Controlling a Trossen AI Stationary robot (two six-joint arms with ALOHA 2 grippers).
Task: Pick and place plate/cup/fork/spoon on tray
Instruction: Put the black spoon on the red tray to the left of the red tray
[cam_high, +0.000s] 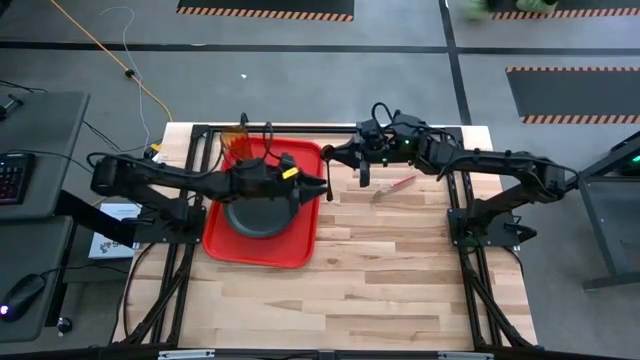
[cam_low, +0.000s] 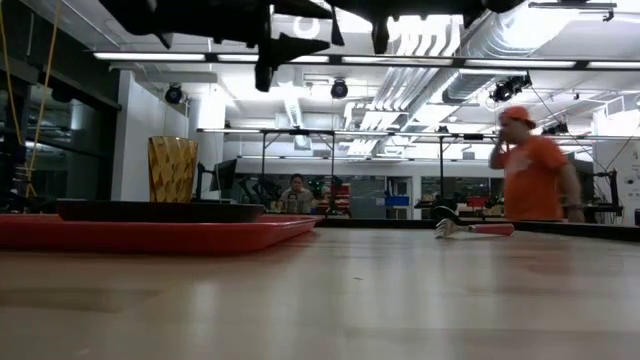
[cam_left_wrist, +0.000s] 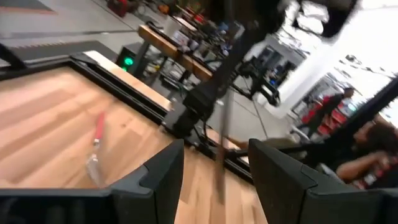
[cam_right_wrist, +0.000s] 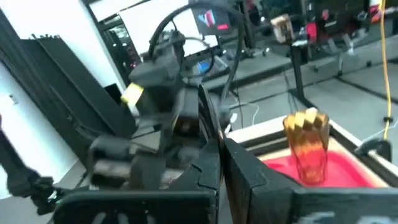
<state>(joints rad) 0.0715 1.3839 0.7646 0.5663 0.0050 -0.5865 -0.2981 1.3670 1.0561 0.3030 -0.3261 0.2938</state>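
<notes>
Spread apart and holding nothing, the left gripper's (cam_high: 325, 187) jaws hang above the right edge of the red rectangular plastic tray (cam_high: 300, 240). On the tray lie the round dark plate (cam_high: 258, 213) and, at the far corner, the amber translucent cup (cam_high: 237, 140). Pressed together, the right gripper (cam_high: 363, 179) pinches a thin dark spoon (cam_left_wrist: 221, 146) upright. A red-tinted slim fork (cam_high: 394, 186) lies on the wooden table (cam_high: 400, 270), right of the tray.

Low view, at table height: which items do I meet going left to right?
plate on the tray → cup → fork lying on the bare wood.
</notes>
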